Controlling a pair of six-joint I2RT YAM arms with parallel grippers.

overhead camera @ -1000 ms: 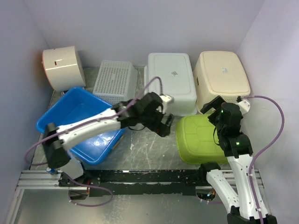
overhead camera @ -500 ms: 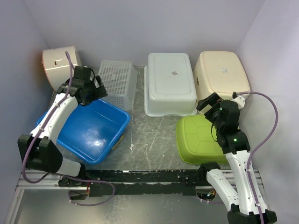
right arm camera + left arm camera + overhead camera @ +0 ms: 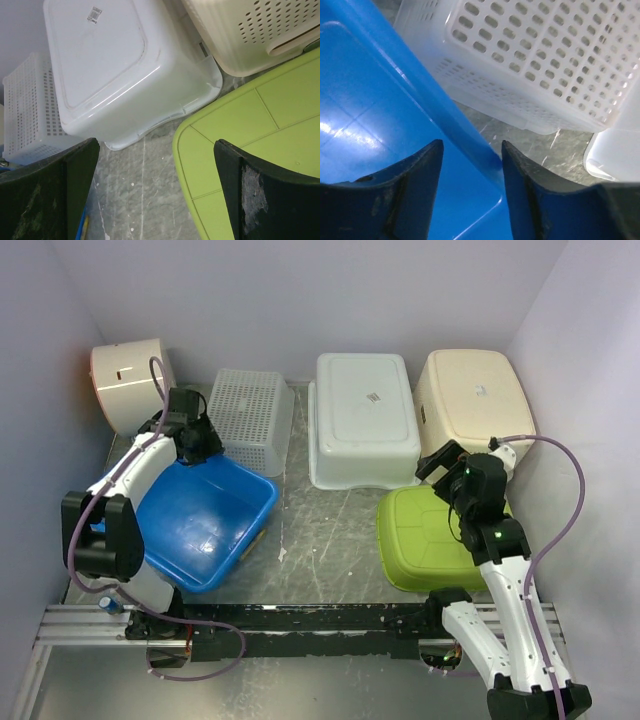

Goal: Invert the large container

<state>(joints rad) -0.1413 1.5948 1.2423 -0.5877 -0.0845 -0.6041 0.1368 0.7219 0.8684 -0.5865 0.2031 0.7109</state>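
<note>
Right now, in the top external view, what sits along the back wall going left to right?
round cream plastic drum → white perforated plastic basket → white smooth rectangular plastic tub, bottom up → beige rectangular plastic tub, bottom up

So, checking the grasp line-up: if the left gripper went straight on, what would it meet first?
Probably the blue bin's rim, lined up between the left gripper's open fingers; depth is unclear.
</note>
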